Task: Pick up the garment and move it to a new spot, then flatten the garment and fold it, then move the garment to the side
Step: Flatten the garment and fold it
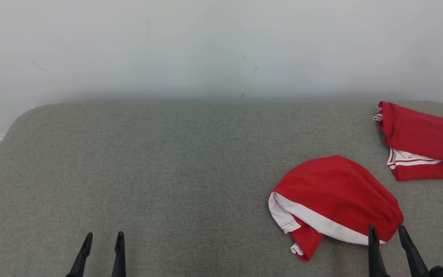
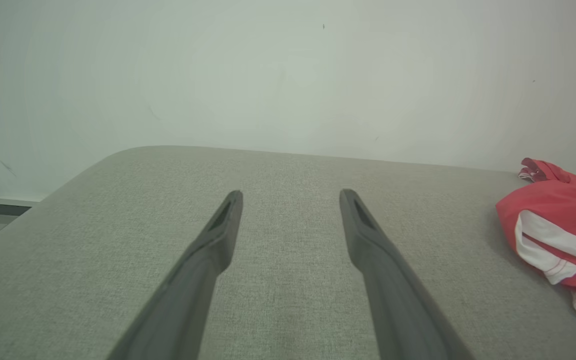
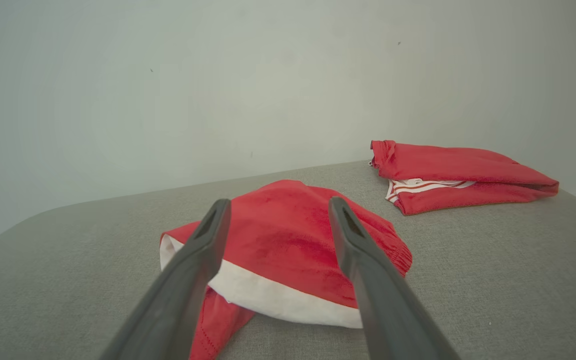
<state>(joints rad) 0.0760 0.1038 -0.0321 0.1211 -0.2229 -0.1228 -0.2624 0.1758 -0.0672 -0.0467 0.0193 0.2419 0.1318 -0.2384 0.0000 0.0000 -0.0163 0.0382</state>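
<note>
Two red garments with white trim lie on my grey desk (image 1: 167, 173), and I have two pincers over it. The garment (image 1: 337, 192) of the task is the crumpled one, a rounded heap at the right of the desk near its front edge, with a white band along its near side. The folded garment (image 1: 425, 138) lies further back and to the right, near the desk's far right corner and apart from the first. My right pincer (image 1: 387, 227) stands wide open and empty. In the right wrist view its two fingers (image 3: 203, 240) frame the heap, one to each side of its middle; whether they touch the cloth I cannot tell. My left pincer (image 1: 105, 233) is likewise wide open and empty, over bare desk at the front left, well apart from both garments. A pale wall (image 1: 206, 46) stands behind the desk.
</note>
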